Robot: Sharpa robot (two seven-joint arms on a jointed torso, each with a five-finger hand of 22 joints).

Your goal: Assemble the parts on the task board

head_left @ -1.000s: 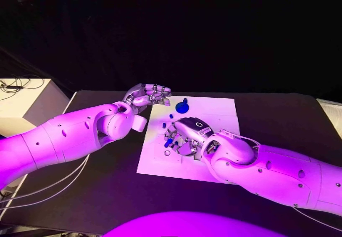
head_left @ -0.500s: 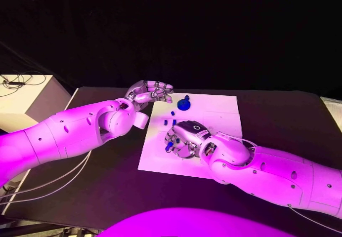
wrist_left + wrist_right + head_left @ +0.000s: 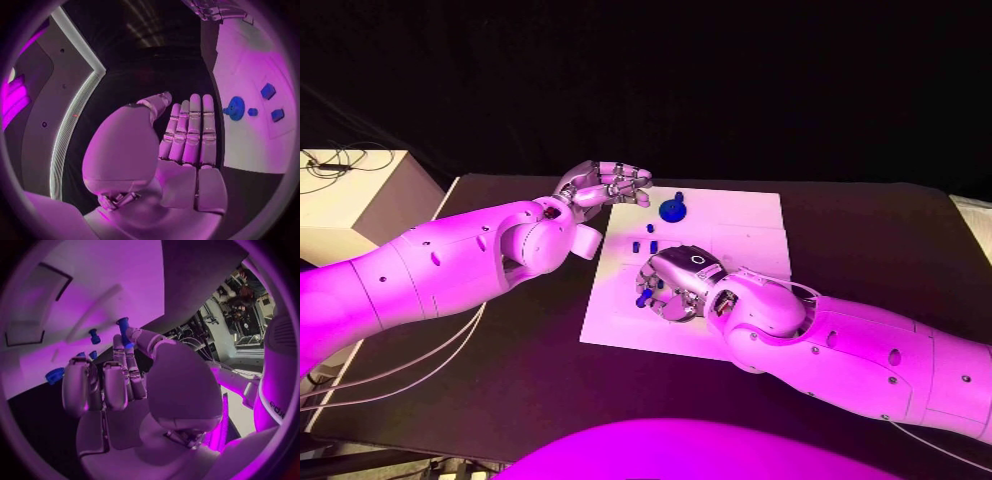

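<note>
Right hand [image 3: 678, 282] sits low over the middle of the task board [image 3: 740, 215], blocking its near-right part. Left hand [image 3: 606, 186] hovers at the board's far-left corner, crowding the blue disc part [image 3: 674, 211] just beside it. The board's far-right part lies bare and open.

A flat white task board [image 3: 733, 225] lies on a matte black counter [image 3: 862, 240]. Small blue plastic parts rest on the board: a round blue disc part [image 3: 674, 211] and short blue peg parts [image 3: 642, 243]. Two glossy white robot arms end in silver metal hands, the left hand [image 3: 606, 186] and the right hand [image 3: 678, 280]. A slim blue pin [image 3: 122, 329] shows at the right hand's fingertips. A pale boxy cabinet [image 3: 351, 200] stands beside the counter.
</note>
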